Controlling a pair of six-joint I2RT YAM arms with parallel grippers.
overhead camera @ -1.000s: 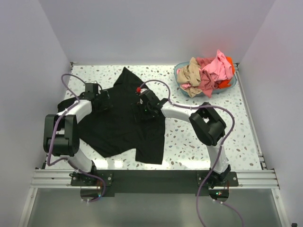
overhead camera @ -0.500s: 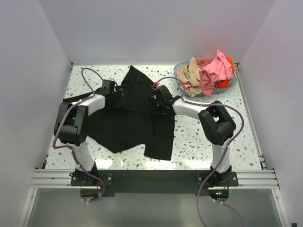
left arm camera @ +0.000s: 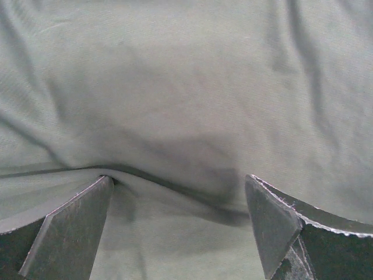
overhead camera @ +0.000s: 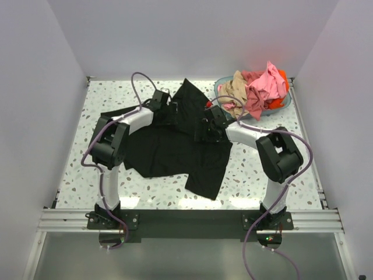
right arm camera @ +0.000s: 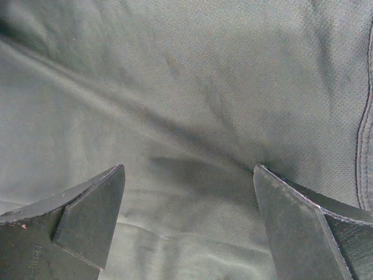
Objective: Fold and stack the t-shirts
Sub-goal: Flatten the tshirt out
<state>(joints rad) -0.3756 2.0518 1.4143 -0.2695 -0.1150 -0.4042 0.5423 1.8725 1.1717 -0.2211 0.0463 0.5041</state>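
The large black t-shirt (overhead camera: 169,149) lies crumpled across the middle of the table. My left gripper (overhead camera: 166,104) rests on its far part, and my right gripper (overhead camera: 208,129) rests on its right part. In the left wrist view my left gripper (left arm camera: 178,181) is open, its fingertips pressed down on the cloth (left arm camera: 186,87) beside a fold. In the right wrist view my right gripper (right arm camera: 189,169) is open, pressed on the cloth (right arm camera: 192,76) near a stitched hem. Pink (overhead camera: 265,84), tan-beige (overhead camera: 236,90) and orange-red (overhead camera: 282,76) t-shirts are heaped at the back right.
The teal round basket (overhead camera: 220,93) holding the heap stands at the back right corner, close to the right arm. White walls close in the speckled table (overhead camera: 280,181) on three sides. A metal rail runs along the near edge.
Both grippers have moved to the right and farther back across the table. The black t-shirt has slid right with them and bunched more.
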